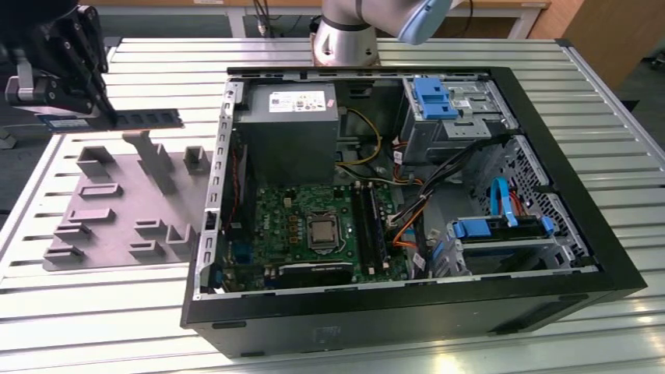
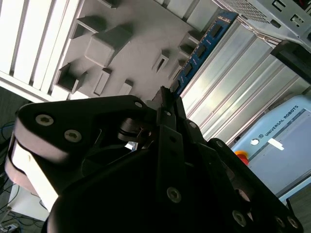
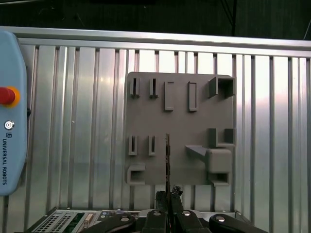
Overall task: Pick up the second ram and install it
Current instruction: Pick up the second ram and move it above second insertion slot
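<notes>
The second ram (image 1: 151,119) is a thin blue-green stick with dark chips, held level in the air above the far edge of the grey fixture plate (image 1: 114,210). My gripper (image 1: 99,115) is shut on it at the exterior view's upper left, outside the computer case. In the second wrist view the ram (image 2: 201,48) runs out from my black fingertips (image 2: 165,99). In the first wrist view the ram (image 3: 167,158) appears edge-on above the fixture plate (image 3: 180,121), pinched by the gripper (image 3: 168,195). The long black motherboard slots (image 1: 369,222) lie inside the case, near the exterior view's middle.
The open computer case (image 1: 582,257) lies on its side on the slatted metal table (image 1: 104,312). Inside it are a power supply (image 1: 286,125), a green motherboard (image 1: 311,234), cables and blue drive brackets (image 1: 431,97). The arm's base (image 1: 348,39) stands behind the case.
</notes>
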Motion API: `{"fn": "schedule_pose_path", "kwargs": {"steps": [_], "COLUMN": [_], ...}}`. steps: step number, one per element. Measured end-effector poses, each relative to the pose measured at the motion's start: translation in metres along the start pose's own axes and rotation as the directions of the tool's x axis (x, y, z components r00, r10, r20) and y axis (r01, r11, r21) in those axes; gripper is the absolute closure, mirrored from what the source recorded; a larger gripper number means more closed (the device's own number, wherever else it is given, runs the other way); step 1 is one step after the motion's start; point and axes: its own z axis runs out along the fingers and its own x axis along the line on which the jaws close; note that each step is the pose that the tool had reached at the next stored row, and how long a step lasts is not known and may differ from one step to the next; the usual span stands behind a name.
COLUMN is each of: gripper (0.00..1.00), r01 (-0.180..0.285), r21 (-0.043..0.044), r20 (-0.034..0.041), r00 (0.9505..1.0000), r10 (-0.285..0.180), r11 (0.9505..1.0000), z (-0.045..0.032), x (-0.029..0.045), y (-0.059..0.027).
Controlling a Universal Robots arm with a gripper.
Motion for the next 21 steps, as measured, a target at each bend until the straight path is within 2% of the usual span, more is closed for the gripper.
{"fn": "schedule_pose_path", "kwargs": {"steps": [21], "gripper": [0.86], "r01": [0.0], "r21": [0.0001], "r20": [0.0001], "r00": [1.0], "r10": [0.0], "r11": [1.0], "z": [-0.0005], "x": [0.0002], "y": [-0.0133]}}
